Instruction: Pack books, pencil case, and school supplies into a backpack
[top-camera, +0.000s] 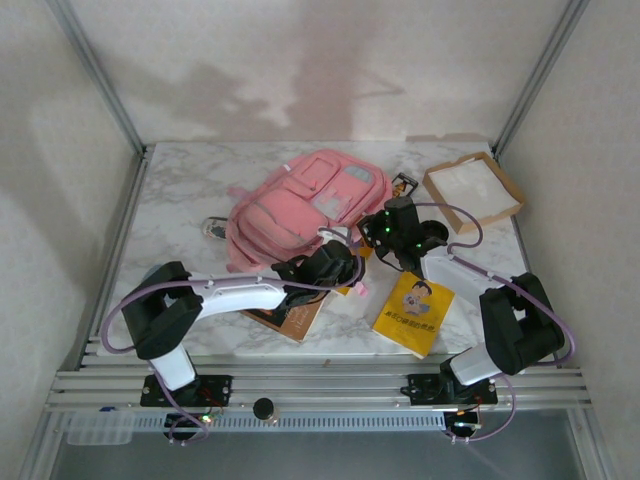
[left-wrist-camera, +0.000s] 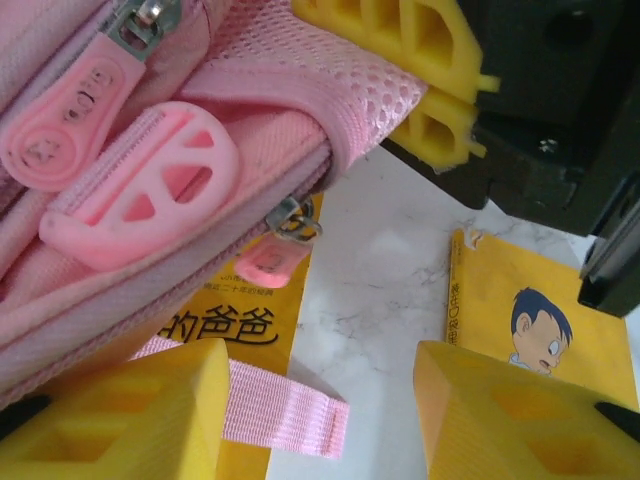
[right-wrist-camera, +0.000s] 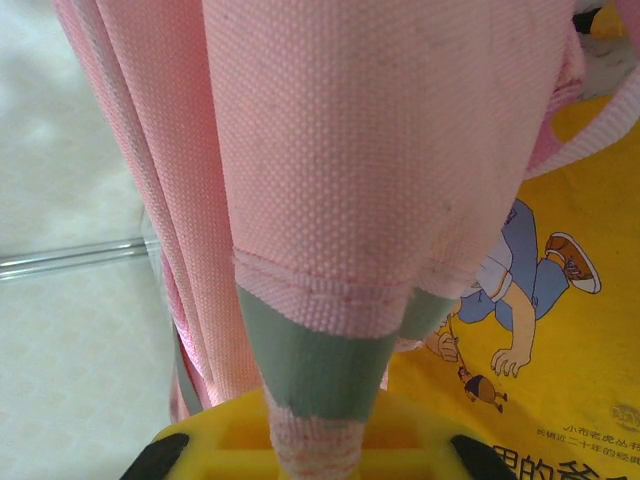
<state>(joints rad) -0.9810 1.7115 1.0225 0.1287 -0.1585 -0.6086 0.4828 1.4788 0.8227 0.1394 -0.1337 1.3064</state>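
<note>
R end effector (right-wrist-camera: 315, 445) pinches edge of puffy pink fabric backpack (top-camera: 300, 205), pack bulk to its left. L end effector (left-wrist-camera: 320, 430) spread, thin yellow cartoon book (left-wrist-camera: 240, 325) directly beneath it, part under pack. Risk: L closes on loose pink webbing strap (left-wrist-camera: 290, 410), not book.
</note>
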